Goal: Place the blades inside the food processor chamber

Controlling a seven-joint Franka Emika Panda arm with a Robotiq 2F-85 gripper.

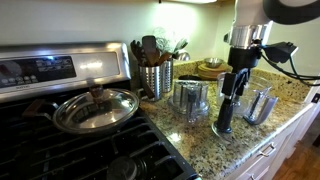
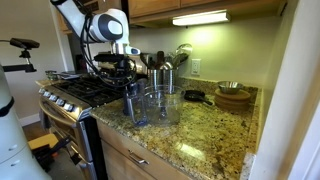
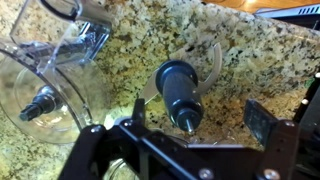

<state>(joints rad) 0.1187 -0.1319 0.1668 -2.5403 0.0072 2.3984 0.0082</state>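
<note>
Your target is the blade assembly (image 3: 180,92), a dark grey plastic column with curved steel blades (image 3: 207,62) fanning out at its foot. It stands upright on the speckled granite counter (image 3: 250,50), just beside the clear plastic food processor chamber (image 3: 45,70) but not inside it. The gripper (image 3: 176,131) hangs above it with its jaws spread apart, holding nothing, and the wrist view shows the column roughly between the fingers (image 3: 262,122). Expect a light, rigid piece. The column looks smooth and rounded, so it could twist or slip under a shallow pinch. The blades are thin, sharp and springy, and they offer no safe hold. Take the column high up, well clear of the steel, and squeeze squarely across it. Inside the chamber a dark spindle (image 3: 40,105) rises from the floor, and the hollow column most likely has to slide down over it, so keep the piece vertical. The chamber wall is thin plastic and would probably shift if bumped. No brand or label can be read on the blades or chamber, and the markings on the stove panel (image 1: 40,68) are too small to make out.
</note>
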